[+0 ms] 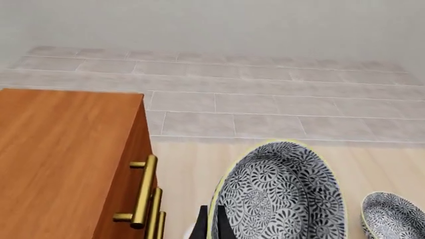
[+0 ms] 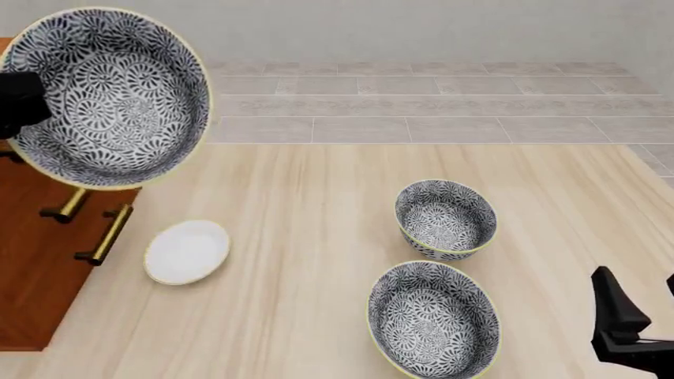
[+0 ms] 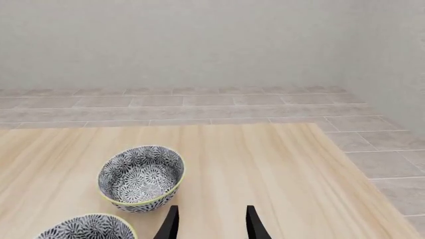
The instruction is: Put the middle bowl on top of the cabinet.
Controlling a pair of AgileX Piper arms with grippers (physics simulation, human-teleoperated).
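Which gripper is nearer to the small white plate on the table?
Left. The left gripper is raised beside the cabinet front holding a bowl, with the white plate beyond it. The right gripper is far across the table.

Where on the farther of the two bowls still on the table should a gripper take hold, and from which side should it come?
Grip the farther bowl by its thin pale-yellow rim, one finger inside and one outside the wall, coming straight down from above. It sits upright with its mouth open and its deep rounded sides look too wide to span. The right gripper, open and nearby, seems best placed; the near rim is probably the easier side.
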